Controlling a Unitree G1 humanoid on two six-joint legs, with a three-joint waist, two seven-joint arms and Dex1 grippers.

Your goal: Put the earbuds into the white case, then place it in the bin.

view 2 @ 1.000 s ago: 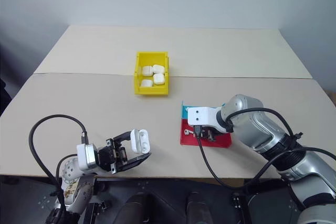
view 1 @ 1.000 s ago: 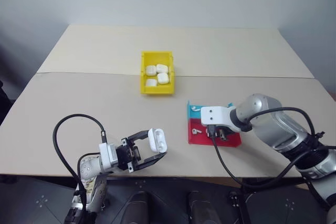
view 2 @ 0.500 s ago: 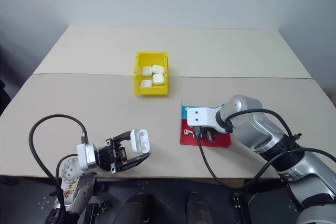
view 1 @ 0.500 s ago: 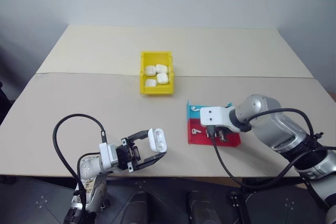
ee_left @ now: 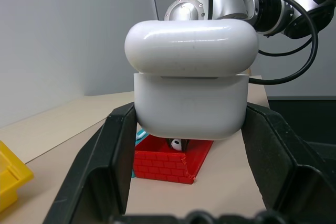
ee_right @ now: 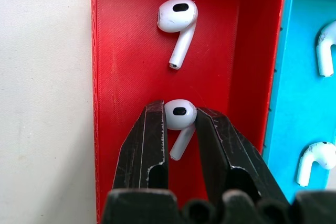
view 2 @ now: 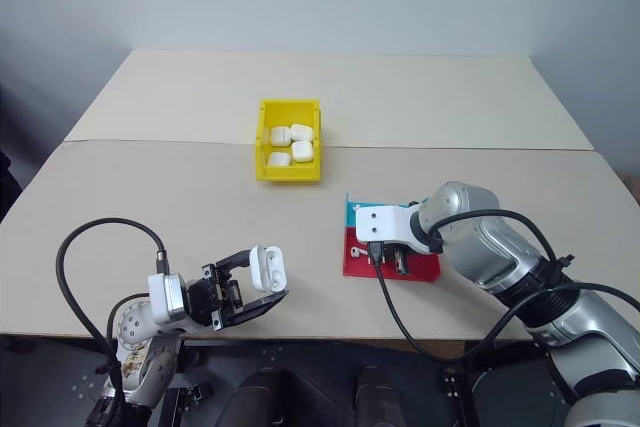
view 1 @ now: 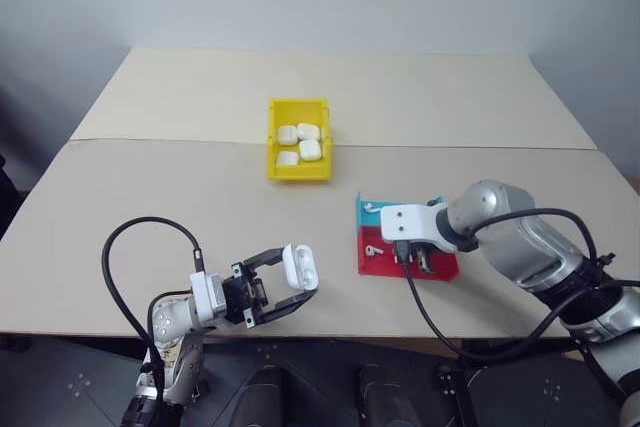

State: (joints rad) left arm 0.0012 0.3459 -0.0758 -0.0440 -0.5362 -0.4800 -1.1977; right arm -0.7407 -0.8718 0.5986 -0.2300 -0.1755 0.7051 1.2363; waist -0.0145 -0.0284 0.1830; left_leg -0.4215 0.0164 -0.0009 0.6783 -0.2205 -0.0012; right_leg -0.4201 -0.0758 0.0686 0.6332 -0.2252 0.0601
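My right gripper (ee_right: pixel 181 121) jaws pinch earbud (ee_right: pixel 180 114) head inside red tray (ee_right: pixel 121 51), stem pointing back toward wrist. Left gripper (view 1: pixel 292 287) clamps open white case (view 1: pixel 298 266), well left of tray, above worktop (view 1: pixel 180 187).

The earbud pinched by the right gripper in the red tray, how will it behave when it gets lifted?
The earbud looks glossy and rounded, so it may slip or twist between the right gripper fingers. It seems tiny and probably very light. Held by its head with the stem hanging free, it could pivot.
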